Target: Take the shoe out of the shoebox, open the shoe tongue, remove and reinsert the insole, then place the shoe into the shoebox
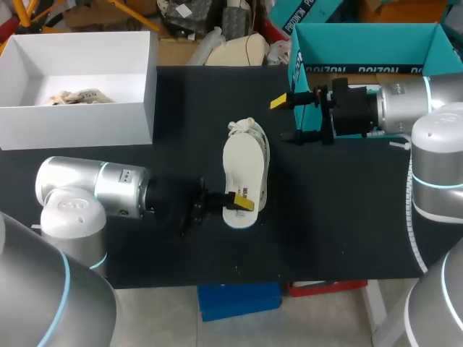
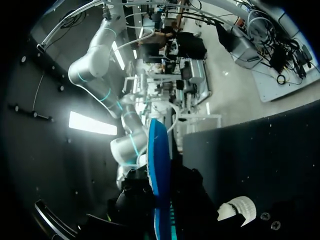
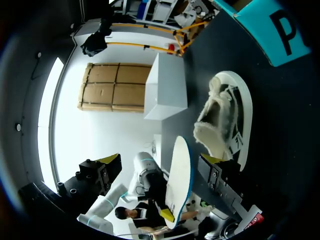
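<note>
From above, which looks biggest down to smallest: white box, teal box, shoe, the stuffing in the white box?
1 and 2: white box and teal box look alike; the right arm and the view's edge hide part of the teal one, so I won't rank them.
3: shoe.
4: stuffing.

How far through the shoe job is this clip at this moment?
Done: shoe lies out on the table, insole removed. In hand: left gripper grips the insole above the shoe; right gripper is open, empty. Left: reinserting the insole, boxing the shoe.
</note>
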`<state>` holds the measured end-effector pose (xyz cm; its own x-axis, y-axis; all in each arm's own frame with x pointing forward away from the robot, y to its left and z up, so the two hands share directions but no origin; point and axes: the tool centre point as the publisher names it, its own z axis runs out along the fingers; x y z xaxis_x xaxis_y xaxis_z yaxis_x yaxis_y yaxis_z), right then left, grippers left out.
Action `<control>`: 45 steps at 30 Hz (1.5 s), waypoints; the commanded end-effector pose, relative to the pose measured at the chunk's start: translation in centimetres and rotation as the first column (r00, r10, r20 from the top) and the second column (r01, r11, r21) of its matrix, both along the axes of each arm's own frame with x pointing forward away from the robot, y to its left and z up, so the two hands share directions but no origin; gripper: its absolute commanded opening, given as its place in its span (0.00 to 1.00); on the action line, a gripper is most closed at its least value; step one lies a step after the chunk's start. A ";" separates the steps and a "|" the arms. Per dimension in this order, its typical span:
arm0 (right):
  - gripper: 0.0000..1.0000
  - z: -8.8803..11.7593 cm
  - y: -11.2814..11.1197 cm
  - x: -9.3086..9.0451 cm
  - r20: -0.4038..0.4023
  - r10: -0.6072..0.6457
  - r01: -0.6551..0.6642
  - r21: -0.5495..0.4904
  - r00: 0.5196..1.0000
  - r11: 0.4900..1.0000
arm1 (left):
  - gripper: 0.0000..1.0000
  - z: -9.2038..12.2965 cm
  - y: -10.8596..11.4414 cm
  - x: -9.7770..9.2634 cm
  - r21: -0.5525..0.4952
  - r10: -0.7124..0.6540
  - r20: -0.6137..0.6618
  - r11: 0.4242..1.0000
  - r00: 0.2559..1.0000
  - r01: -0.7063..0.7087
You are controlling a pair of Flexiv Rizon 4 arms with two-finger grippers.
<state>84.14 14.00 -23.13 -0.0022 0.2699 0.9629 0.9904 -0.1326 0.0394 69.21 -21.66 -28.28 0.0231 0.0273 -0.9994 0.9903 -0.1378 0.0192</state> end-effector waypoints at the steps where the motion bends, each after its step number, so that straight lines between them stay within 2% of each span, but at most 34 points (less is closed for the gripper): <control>1: 1.00 -0.1 0.2 0.0 0.001 -0.004 0.004 0.000 1.000 1.000 | 0.00 -0.8 -1.1 2.5 -0.021 -0.044 0.017 0.999 0.999 0.044; 8: 1.00 -0.1 0.2 0.0 0.001 -0.004 0.004 0.000 1.000 1.000 | 0.00 0.4 -1.3 3.3 -0.022 -0.073 0.097 0.997 0.993 0.075; 15: 1.00 -0.1 0.2 0.0 0.001 -0.004 0.004 0.000 1.000 1.000 | 0.00 1.1 -1.2 5.1 -0.039 -0.038 0.108 0.998 0.993 0.043; 33: 1.00 -0.1 0.2 0.0 0.001 -0.004 0.004 0.000 1.000 1.000 | 0.00 1.7 -0.7 5.1 -0.045 -0.024 0.108 0.999 0.994 0.029; 40: 1.00 -1.6 0.3 -0.3 0.085 0.029 -0.034 0.061 0.996 0.998 | 0.00 1.7 -0.7 5.1 -0.045 -0.024 0.108 0.999 0.994 0.029; 45: 1.00 -2.7 0.5 -1.0 0.096 0.034 -0.045 0.105 0.995 0.993 | 0.00 1.7 -0.7 5.1 -0.045 -0.024 0.108 0.999 0.994 0.029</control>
<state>83.36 14.27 -24.93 -0.0964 0.1975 0.9756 0.9887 -0.0938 0.1167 74.45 -22.29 -26.52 0.1271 -0.0237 -0.9916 0.9782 -0.1625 0.1292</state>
